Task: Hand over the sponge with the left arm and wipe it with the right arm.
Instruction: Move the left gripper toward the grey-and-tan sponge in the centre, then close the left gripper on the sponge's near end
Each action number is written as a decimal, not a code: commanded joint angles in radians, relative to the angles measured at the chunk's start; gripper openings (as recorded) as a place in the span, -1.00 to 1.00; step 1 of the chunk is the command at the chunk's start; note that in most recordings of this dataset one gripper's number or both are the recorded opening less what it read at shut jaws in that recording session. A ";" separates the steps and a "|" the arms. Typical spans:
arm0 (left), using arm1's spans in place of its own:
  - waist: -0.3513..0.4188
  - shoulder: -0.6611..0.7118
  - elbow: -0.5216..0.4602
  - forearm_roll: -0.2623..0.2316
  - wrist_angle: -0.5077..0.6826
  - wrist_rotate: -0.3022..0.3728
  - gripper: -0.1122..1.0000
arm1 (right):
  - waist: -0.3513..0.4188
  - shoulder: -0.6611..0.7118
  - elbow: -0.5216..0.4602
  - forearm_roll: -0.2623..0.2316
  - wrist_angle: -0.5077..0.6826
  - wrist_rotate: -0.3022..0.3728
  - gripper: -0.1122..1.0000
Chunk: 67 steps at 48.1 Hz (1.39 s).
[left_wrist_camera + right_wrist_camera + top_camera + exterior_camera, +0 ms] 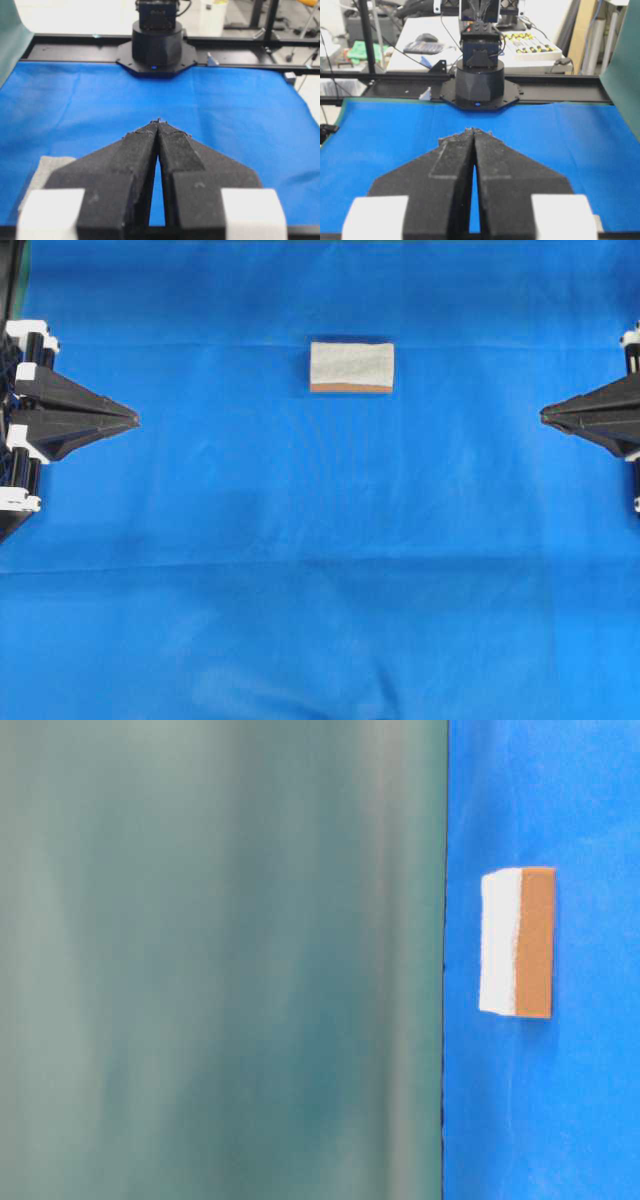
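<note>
Fingers pressed together on left gripper (135, 420), tips meeting, nothing held; parked at left edge of cloth (300, 590). Sponge (351, 367) lying flat mid-cloth toward the far side, pale face up, orange layer at near edge, well apart from both arms. Right gripper (543, 416) likewise closed and empty at right edge. Risks noted: jaws not opened before descent would shove sponge instead of straddling it; low soft pad invites snagging cloth; shallow pinch could slip at handover, leaving right gripper little free sponge to take.
</note>
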 commanded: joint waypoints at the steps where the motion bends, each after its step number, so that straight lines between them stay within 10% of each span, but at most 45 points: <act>1: 0.017 0.012 -0.023 -0.015 0.011 0.020 -0.80 | 0.000 0.014 -0.025 -0.003 0.000 -0.014 -0.80; 35: 0.222 0.505 -0.258 -0.018 0.017 0.201 -0.76 | 0.002 0.038 -0.038 -0.014 0.057 -0.012 -0.80; 52: 0.285 0.893 -0.439 -0.018 0.034 0.261 0.79 | 0.000 0.064 -0.034 -0.015 0.057 -0.012 -0.80; 67: 0.305 1.118 -0.541 -0.018 0.008 0.305 0.89 | 0.000 0.072 -0.031 -0.014 0.058 -0.012 -0.80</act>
